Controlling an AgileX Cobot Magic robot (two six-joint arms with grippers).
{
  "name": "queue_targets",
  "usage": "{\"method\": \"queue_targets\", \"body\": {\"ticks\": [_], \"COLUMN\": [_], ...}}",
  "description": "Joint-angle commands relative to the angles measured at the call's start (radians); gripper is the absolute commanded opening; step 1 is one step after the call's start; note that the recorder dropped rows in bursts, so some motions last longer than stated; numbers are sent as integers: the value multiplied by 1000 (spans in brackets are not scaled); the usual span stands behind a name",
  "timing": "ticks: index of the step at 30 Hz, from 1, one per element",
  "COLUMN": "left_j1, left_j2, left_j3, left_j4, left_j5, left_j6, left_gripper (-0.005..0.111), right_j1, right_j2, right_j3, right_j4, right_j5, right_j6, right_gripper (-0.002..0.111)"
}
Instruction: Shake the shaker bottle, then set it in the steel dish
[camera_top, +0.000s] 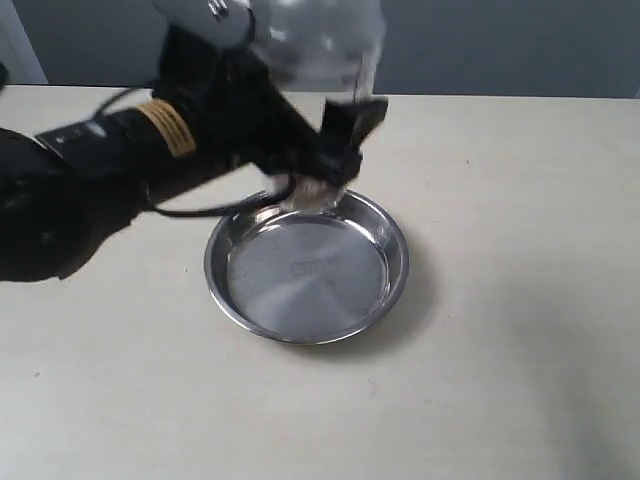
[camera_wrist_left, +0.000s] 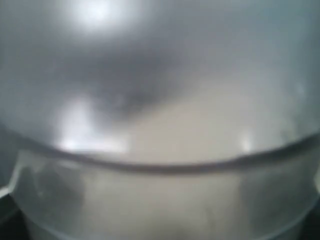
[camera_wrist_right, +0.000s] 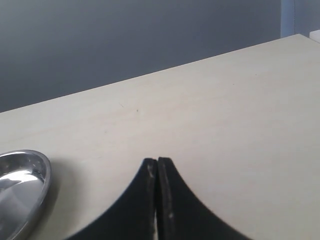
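The clear shaker bottle (camera_top: 325, 50) is motion-blurred in the air over the far rim of the steel dish (camera_top: 300, 285); its lower end hangs well above that rim. My left gripper (camera_top: 335, 150) is shut on the bottle's body. In the left wrist view the blurred clear bottle (camera_wrist_left: 160, 195) fills the picture and hides all but a bit of the fingers in the lower corners. The cap and the brown bits cannot be made out. My right gripper (camera_wrist_right: 157, 162) is shut with nothing in it, well above the table beside the dish (camera_wrist_right: 22, 187).
The pale table (camera_top: 500, 350) stretches round the dish, with a grey wall behind its far edge. The left arm's black body (camera_top: 90, 180) and a cable lie across the table's left side. The right arm does not appear in the exterior view.
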Motion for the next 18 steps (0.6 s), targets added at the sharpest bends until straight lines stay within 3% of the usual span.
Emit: {"method": "queue_targets", "body": {"ticks": [1,5,7,10,12,15,18], "left_j1": [17,-22,-22,-2,-13,-35,-35], "left_j2": [146,-10,-13,176,173,-2,53], "left_j3": [57,-18,-15,71,61,2,55], "left_j4": [-83,153,66,-117,-58,123,1], "left_j5": [-8,-133,-83,-29,-84,-140,-19], "left_j6": [-47,-22,-31,-20,-69,-60,-70], "left_gripper": [0,0,0,0,0,0,0], "right_j1": [4,4,4,4,4,4,4], "right_j2": [-5,-5,-5,-5,-5,-5,-5], "right_j3": [2,2,2,2,2,2,2], "right_j4": [-4,-4,-4,-4,-4,-4,-4], "right_j5": [-10,-10,-10,-10,-10,-10,-10], "right_j6": [-3,-3,-3,-3,-3,-3,-3], "right_gripper": [-1,-1,-1,-1,-1,-1,-1]}}
